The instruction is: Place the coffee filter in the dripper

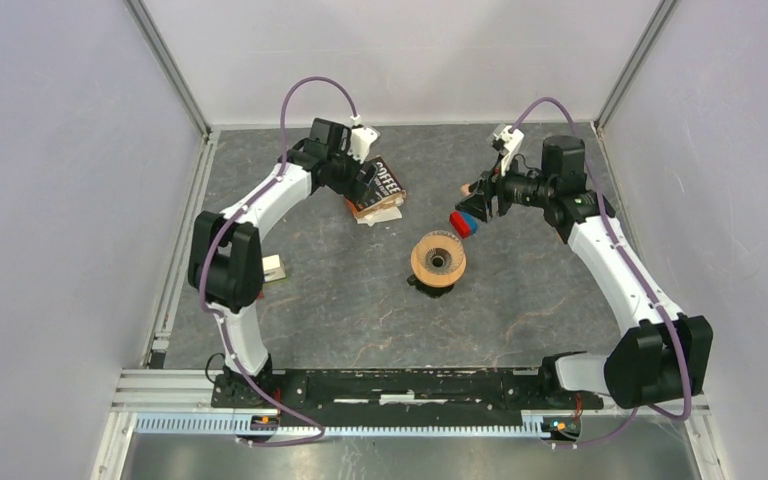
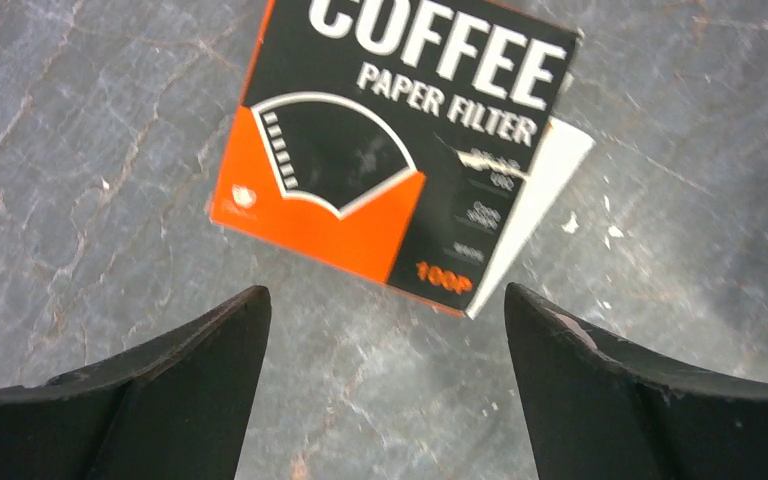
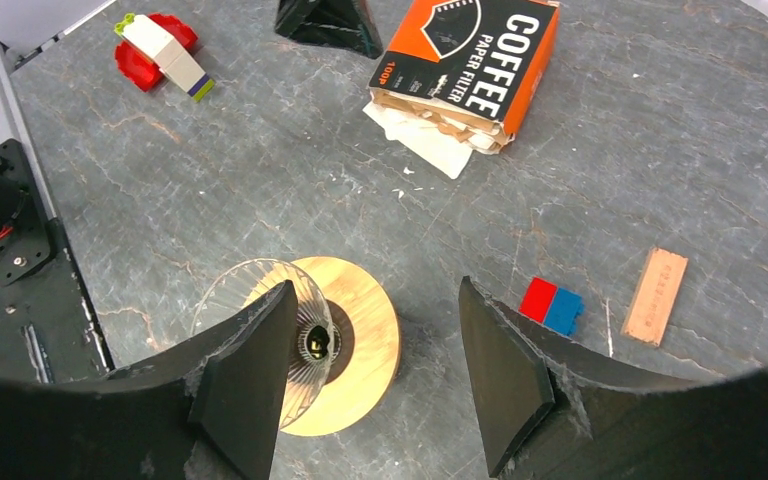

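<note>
Left jaws gape wide and empty over the packet (image 2: 360, 170); right jaws, partly open, hold nothing. Filter (image 2: 552, 185) pokes out under the packet; dripper (image 3: 365, 335) stands apart from the packet.

A lab enclosure: white walls (image 1: 60, 200), aluminium framing (image 1: 174, 70).

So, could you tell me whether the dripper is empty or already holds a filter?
Empty: the dripper shows its dark centre hole, no white paper inside.

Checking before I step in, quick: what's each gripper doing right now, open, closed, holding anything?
Left gripper: open, holding nothing.
Right gripper: open, holding nothing.
</note>
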Controlling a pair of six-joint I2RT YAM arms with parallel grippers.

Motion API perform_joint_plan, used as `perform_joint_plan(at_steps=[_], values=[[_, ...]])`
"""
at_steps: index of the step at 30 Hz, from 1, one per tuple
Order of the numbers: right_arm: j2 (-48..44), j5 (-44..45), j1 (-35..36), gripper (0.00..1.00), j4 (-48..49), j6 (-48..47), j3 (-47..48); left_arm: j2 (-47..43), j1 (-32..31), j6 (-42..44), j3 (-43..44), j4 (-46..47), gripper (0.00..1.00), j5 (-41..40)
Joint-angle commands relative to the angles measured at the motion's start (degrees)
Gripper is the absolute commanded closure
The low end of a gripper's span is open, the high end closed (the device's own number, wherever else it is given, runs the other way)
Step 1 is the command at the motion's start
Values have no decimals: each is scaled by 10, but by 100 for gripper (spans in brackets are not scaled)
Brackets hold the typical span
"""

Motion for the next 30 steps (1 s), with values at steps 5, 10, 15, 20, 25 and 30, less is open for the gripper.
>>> perform_joint_plan(at_steps=[5, 10, 15, 20, 25, 30], values=[[-51, 36, -2, 33, 4, -24, -12, 46, -4, -10, 57, -4, 0, 52], [-49, 36, -2, 33, 8, -22, -20, 26, -57, 60, 4, 18, 1, -41], [-48, 28, -2, 32, 17, -16, -27, 40, -80, 102, -11, 42, 8, -121], [-49, 23, -2, 32, 21, -13, -31, 64, -85, 128, -1, 60, 25, -179], [-49, 19, -2, 32, 28, -9, -36, 77, -85, 148, -3, 69, 28, -191], [-46, 16, -2, 32, 29, -7, -37, 86, -85, 146, -4, 69, 31, -191]])
